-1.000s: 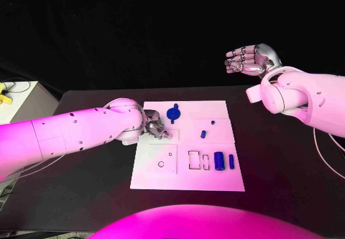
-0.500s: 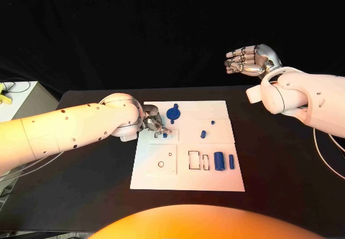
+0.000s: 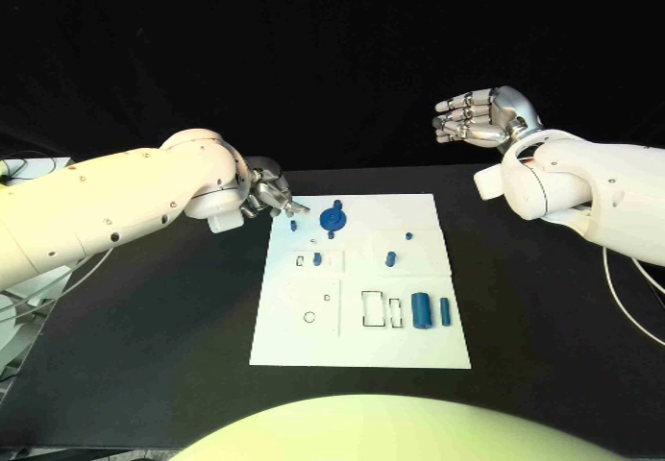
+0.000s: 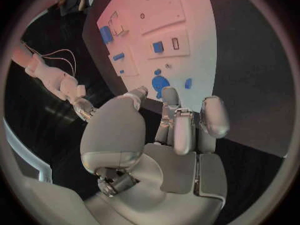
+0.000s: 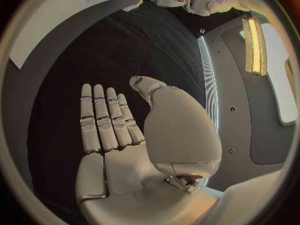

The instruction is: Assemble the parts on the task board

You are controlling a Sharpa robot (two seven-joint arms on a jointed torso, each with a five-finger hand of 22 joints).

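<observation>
The white task board [image 3: 363, 336] lies mid-table. On it are a round blue part [image 3: 332, 218], a small blue piece [image 3: 292, 226] beside it, a blue piece [image 3: 317, 258] standing in a slot, two small pegs [image 3: 391, 257] and two blue cylinders [image 3: 421, 311]. My left hand [image 3: 266, 195] hovers over the board's far left corner, fingers loosely apart and holding nothing. The left wrist view shows its fingers [image 4: 181, 125] just short of the round part [image 4: 160, 82]. My right hand [image 3: 479, 115] is raised beyond the table's far right, its fingers [image 5: 103, 117] straight and empty.
Empty rectangular cut-outs [image 3: 374, 308] and a small ring mark [image 3: 310, 316] sit on the near half of the board. A pale cabinet [image 3: 17, 173] with cables stands off the table's left edge. Black tabletop [image 3: 153, 317] surrounds the board.
My left hand has let go of the blue piece at the slot and has lifted away toward the board's far left corner. The right hand has stayed put.
</observation>
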